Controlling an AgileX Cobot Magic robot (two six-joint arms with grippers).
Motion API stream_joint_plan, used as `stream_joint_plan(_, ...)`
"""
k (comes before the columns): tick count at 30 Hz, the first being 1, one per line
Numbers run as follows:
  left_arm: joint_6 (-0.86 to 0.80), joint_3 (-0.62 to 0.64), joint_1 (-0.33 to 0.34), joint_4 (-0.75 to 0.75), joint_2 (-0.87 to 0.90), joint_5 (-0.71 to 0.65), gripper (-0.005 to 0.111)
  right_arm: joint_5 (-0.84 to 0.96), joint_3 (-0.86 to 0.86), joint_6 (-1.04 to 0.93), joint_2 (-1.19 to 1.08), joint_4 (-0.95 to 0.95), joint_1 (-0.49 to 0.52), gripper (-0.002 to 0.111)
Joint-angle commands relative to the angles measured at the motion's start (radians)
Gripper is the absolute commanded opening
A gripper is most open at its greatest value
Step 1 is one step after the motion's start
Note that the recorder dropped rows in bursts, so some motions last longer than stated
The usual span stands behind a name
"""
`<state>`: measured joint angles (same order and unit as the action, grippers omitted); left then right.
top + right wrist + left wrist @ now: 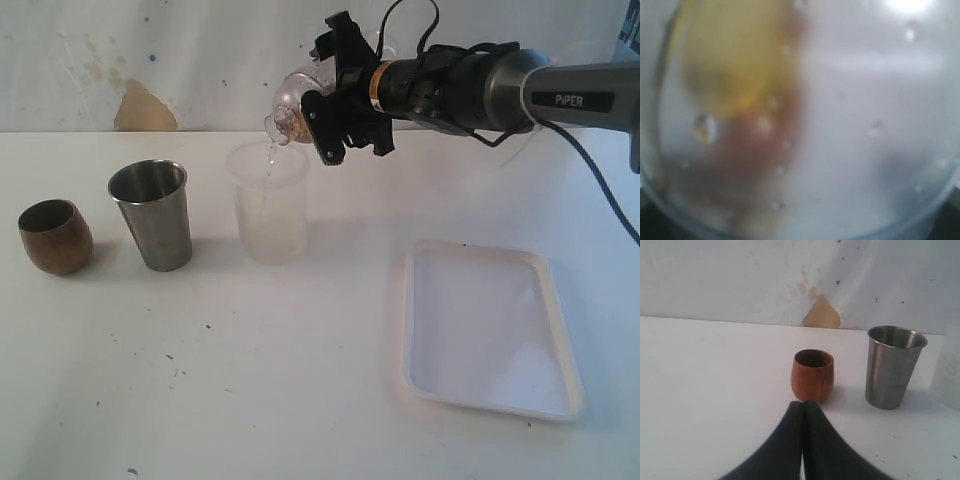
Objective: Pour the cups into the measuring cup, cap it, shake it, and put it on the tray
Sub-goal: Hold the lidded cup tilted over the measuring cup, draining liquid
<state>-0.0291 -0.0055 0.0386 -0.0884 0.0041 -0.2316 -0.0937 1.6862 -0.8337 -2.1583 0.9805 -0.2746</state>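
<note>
The right tool [328, 95] has its jaws spread wide and clamped around a clear vessel [288, 100], which it holds tipped on its side above and just to the right of the frosted cup [270, 205]. A thin clear stream [268, 155] drops from the vessel's lip into that cup. The right wrist view is filled by the vessel's wet, blurred wall, so I cannot tell whether it carries any markings or is the measuring cup. The left tool [802, 407] has its two dark fingers pressed together with nothing between them. It shows only in its own wrist view, well above the desk [250, 380]. The wooden cup [55, 236] stands upright well beyond its tips without touching them. Taking the frosted cup as the landmark in the exterior view, the steel tumbler [152, 215] stands upright close on its left. The wooden cup is farther left, past the tumbler and apart from it. The tray [490, 330] lies flat well to the right of the frosted cup and nearer the camera. By count there are one wooden cup, one steel tumbler, one frosted cup, one clear vessel, one white tray and two tools.
</note>
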Motion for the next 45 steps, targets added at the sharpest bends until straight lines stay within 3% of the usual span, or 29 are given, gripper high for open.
stream_joint_plan(1,0.002,0.006,0.0,-0.004,-0.004,0.005,0.0,-0.045,0.019,0.003,0.022,-0.004,0.003,0.0)
stream_joint_plan(27,0.002,0.006,0.0,-0.004,-0.004,0.005,0.0,-0.061,0.063,-0.002,-0.017,0.001,0.007,0.0)
stream_joint_plan(45,0.002,0.006,0.0,-0.004,-0.004,0.005,0.0,-0.051,0.107,-0.138,-0.017,0.001,0.007,0.0)
